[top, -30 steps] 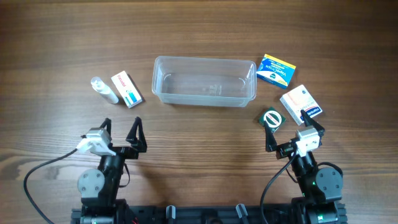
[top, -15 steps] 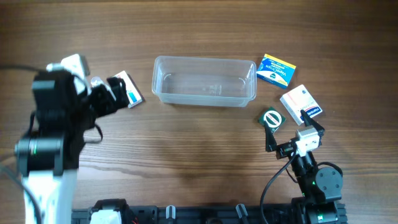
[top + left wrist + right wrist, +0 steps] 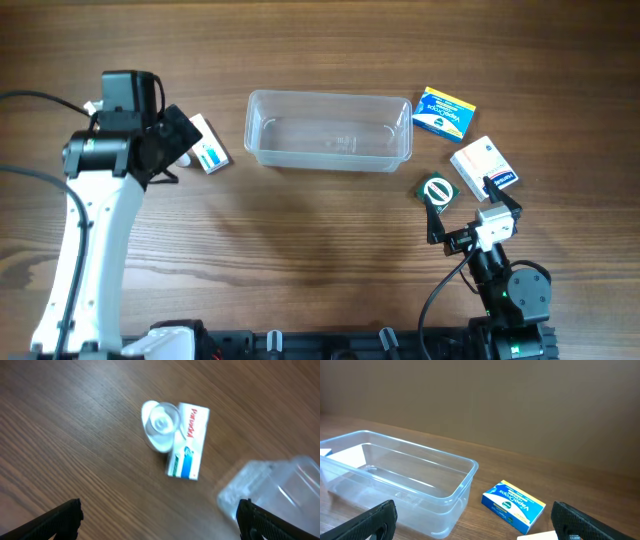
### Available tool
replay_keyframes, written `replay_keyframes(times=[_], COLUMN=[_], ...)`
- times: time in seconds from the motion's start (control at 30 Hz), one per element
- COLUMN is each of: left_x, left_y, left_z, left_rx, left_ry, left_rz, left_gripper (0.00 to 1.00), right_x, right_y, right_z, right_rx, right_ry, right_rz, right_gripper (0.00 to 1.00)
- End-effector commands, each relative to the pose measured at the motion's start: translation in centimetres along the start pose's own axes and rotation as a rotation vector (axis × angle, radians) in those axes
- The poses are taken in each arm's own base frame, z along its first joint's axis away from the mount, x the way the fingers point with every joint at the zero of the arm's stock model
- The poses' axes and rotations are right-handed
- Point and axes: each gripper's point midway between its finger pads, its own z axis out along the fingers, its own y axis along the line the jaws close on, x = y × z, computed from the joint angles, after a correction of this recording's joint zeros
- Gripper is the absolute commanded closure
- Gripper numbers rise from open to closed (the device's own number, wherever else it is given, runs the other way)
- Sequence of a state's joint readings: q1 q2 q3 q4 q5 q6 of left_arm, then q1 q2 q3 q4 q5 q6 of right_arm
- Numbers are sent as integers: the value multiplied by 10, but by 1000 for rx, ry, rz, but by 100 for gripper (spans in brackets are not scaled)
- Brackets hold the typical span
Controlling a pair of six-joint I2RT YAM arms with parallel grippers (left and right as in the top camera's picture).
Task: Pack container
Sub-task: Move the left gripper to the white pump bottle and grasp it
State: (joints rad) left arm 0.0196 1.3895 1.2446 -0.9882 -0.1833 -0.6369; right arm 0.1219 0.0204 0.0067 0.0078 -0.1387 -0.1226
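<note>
The clear plastic container (image 3: 329, 96) stands empty at the table's middle back; it also shows in the right wrist view (image 3: 445, 487), and one corner in the left wrist view (image 3: 280, 485). My left gripper (image 3: 168, 142) is open and empty, raised over a small clear bottle (image 3: 161, 425) and a white and blue box (image 3: 207, 147) left of the container. In the left wrist view the box (image 3: 189, 447) lies against the bottle, both well ahead of the fingers (image 3: 160, 527). My right gripper (image 3: 472, 215) is open and empty near the front right.
A blue VapoDrops box (image 3: 445, 112) lies right of the container, also in the right wrist view (image 3: 514, 502). A white box with an orange and blue end (image 3: 483, 163) and a small green packet (image 3: 437, 191) lie just ahead of the right gripper.
The left arm has lifted from its rest at the front and swung to the back left, over the bottle and white box. The right arm has not moved.
</note>
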Motion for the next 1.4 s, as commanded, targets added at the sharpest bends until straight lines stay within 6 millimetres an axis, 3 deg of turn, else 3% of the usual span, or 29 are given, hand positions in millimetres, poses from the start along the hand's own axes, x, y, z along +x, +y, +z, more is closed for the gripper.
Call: replay_keyframes(times=[0.0,0.1,0.27,0.5,0.83,0.93,1.13,1.3,1.37], left_x=[-11,-13,-13,-8,-10,-8,-8,-2,-2], left_y=[-1,-8,-12,-1,0,1,1,5,5], left_z=[24,46,67,94,108,111,111,119,119], left_rx=[-60,-71,-85,-173,-197,-203,-207,-210,-209], left_ry=[-17,-5,8,25,13,19,17,21,19], left_rz=[-81,-78,-76,-109,-105,-103,-102,-100,-101], left_gripper=[1,4,14,12,12,22,29,25,28], right_x=[-2,-2,-2,-2,-2,-2,-2,-2,-2], right_y=[4,4,4,4,4,4,4,4,4], right_z=[0,0,0,0,0,0,0,0,0], right_rx=[-20,-20,-20,-21,-20,-20,-20,-20,-20], right_ry=[-13,-13,-13,-13,-13,-13,-13,-12,-13], right_rz=[-10,-10,-10,-10,-11,-10,-10,-10,-10], right_gripper=[0,0,0,0,0,0,0,0,0])
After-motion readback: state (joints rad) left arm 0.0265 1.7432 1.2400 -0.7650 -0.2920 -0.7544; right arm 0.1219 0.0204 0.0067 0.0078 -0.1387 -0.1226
